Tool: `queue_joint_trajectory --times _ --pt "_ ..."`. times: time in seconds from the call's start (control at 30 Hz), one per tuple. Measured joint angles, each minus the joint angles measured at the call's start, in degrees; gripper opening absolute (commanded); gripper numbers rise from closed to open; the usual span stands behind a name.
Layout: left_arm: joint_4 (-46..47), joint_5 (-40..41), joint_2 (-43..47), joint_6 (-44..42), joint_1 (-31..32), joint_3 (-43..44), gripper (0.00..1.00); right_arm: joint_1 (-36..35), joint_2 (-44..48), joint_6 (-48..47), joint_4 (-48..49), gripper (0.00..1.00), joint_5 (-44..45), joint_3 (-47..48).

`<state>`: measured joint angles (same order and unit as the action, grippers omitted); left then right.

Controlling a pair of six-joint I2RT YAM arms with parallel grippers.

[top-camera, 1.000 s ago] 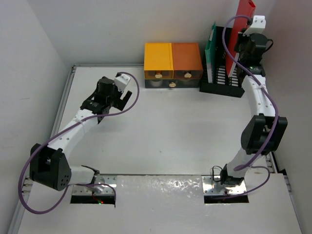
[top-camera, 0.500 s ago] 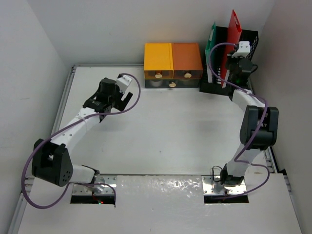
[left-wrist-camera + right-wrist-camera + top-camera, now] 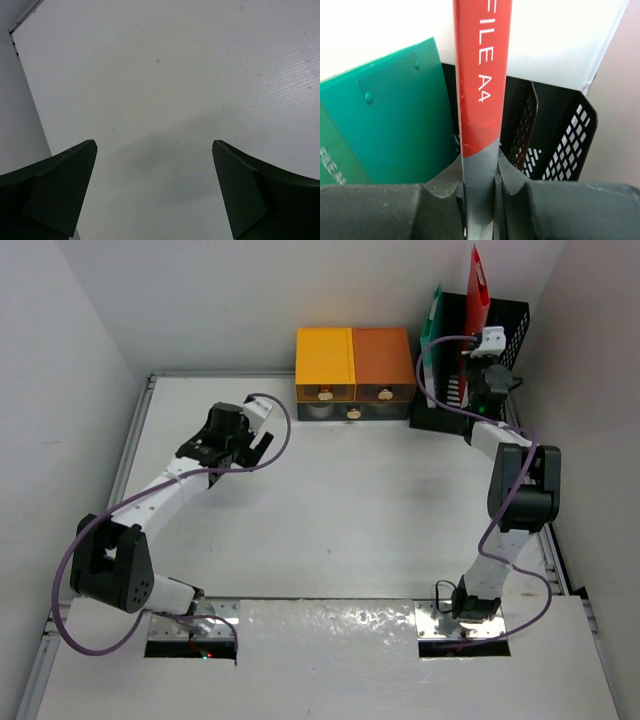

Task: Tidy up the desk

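Note:
The desk [image 3: 340,510] is a large white tabletop with metal rails. My right gripper [image 3: 478,368] is shut on a red file folder [image 3: 474,295], also in the right wrist view [image 3: 480,75], which stands upright in the black mesh file rack [image 3: 512,325] at the back right. A green folder [image 3: 432,330] stands in the same rack to the left of it [image 3: 385,120]. My left gripper [image 3: 258,445] is open and empty above the bare desk [image 3: 165,90] at the left.
A yellow and orange drawer box [image 3: 355,365] stands at the back middle, left of the rack. White walls close in the left, back and right sides. The rack's mesh wall [image 3: 565,145] lies right of the red folder.
My right arm has lowered the red folder down into the rack, and the elbow has folded toward the back. My left gripper has shifted slightly.

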<state>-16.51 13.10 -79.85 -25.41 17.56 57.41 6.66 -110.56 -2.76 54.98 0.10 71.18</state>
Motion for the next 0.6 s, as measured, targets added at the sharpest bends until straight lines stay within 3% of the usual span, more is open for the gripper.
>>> queue_joint_trajectory --times 0.27,0.6 --pt "-0.07 -0.02 -1.07 -0.07 0.0 0.0 1.0 0.09 -6.03 -0.24 6.91 0.0 -1.6 -1.16" --pt "-0.24 -0.07 -1.68 -0.09 0.0 0.0 1.0 1.05 -6.73 4.07 12.35 0.0 -0.76 -9.84"
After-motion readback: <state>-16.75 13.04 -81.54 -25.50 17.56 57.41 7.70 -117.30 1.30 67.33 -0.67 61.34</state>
